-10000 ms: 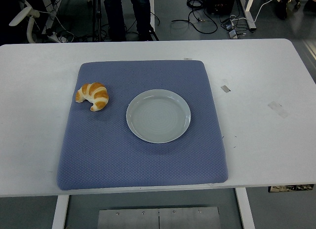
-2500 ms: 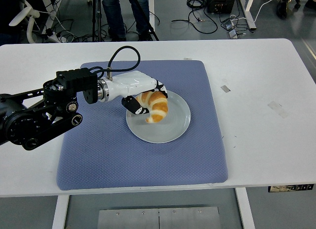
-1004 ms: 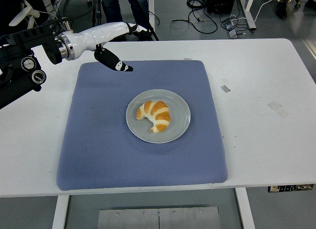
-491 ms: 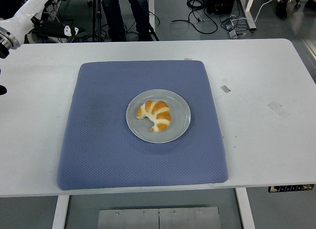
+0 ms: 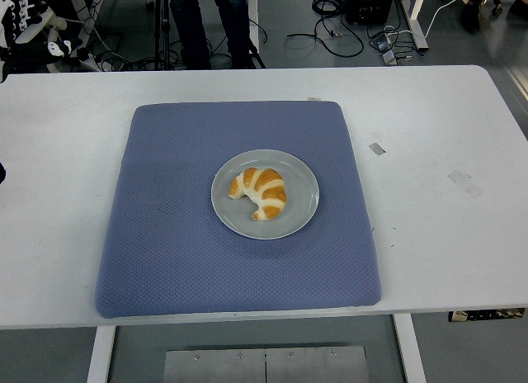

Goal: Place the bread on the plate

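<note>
A golden croissant [image 5: 259, 193] with pale stripes lies on the round grey plate [image 5: 302, 203], a little left of the plate's middle. The plate sits in the middle of a blue mat [image 5: 165, 243]. My left hand [image 5: 16, 10] shows only in the far top left corner, high and well away from the plate, with fingers spread and holding nothing. A dark bit of the left arm [image 5: 2, 173] shows at the left edge. The right arm is out of view.
The mat lies on a white table [image 5: 445, 234] with small tape marks [image 5: 464, 182] on its right side. A person's legs [image 5: 206, 20], a tripod and cables stand on the floor beyond the far edge.
My left arm has drawn back further up and to the left, out to the picture's corner. The croissant and plate have not moved.
</note>
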